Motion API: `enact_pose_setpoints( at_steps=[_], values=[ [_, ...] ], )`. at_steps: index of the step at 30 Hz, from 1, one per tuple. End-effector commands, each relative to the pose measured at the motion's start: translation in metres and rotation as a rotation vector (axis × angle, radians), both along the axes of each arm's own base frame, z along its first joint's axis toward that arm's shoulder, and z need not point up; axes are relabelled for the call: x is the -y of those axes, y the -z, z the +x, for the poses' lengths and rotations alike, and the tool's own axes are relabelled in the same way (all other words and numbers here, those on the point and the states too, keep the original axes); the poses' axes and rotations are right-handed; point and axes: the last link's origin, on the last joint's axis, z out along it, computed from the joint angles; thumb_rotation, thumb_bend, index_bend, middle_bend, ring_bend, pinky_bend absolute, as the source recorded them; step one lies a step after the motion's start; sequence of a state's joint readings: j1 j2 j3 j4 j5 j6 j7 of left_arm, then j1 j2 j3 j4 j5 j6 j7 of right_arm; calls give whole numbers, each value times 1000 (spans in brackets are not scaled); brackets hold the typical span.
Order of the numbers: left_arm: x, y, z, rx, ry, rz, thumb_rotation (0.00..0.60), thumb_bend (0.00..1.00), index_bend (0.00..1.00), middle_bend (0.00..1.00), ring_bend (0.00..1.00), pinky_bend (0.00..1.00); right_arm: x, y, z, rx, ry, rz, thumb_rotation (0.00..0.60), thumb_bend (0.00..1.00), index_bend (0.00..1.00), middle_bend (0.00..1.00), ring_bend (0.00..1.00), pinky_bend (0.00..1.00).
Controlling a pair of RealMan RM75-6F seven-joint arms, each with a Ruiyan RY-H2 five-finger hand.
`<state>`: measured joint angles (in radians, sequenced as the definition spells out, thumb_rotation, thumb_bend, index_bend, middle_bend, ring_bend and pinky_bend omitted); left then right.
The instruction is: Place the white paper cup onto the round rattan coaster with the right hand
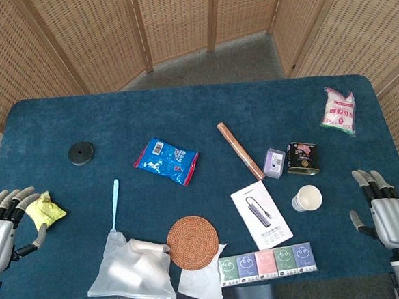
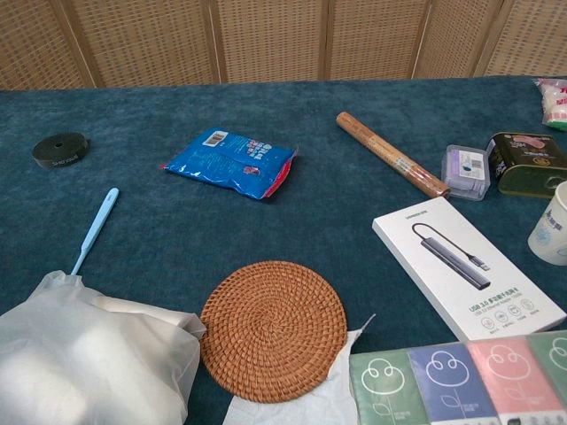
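The white paper cup [image 1: 306, 198] stands upright on the blue table, right of a white box; in the chest view the cup [image 2: 551, 224] is cut by the right edge. The round rattan coaster [image 1: 193, 241] lies flat near the front edge, bare on top, also seen as the coaster [image 2: 273, 328] low in the chest view. My right hand [image 1: 384, 208] is held open above the table's right front, a short way right of the cup, not touching it. My left hand [image 1: 5, 225] is open at the far left, beside a yellow crumpled item [image 1: 45, 209].
Between cup and coaster lies a white USB hub box [image 1: 261, 214], with a row of tissue packs [image 1: 265, 262] in front. A dark tin [image 1: 303, 158], small purple case [image 1: 275, 163], brown roll [image 1: 240, 150], blue snack bag [image 1: 166, 160], plastic bag [image 1: 132, 266] and toothbrush [image 1: 114, 205] are spread around.
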<state>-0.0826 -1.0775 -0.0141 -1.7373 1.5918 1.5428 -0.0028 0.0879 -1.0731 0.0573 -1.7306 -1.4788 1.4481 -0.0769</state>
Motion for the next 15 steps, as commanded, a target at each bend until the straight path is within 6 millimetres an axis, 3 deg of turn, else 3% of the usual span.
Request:
enact_pose_setpoints(
  at_steps=[1, 15],
  values=[
    [0, 1, -1, 0, -2, -4, 254, 480, 193, 168, 143, 69, 0, 1, 0, 1, 1, 3, 600, 425, 0, 38, 0, 209],
    [-2, -6, 6, 16, 37, 5, 254, 480, 193, 163, 143, 78, 5, 11, 9, 35, -32, 55, 600, 428, 0, 40, 0, 209]
  ],
)
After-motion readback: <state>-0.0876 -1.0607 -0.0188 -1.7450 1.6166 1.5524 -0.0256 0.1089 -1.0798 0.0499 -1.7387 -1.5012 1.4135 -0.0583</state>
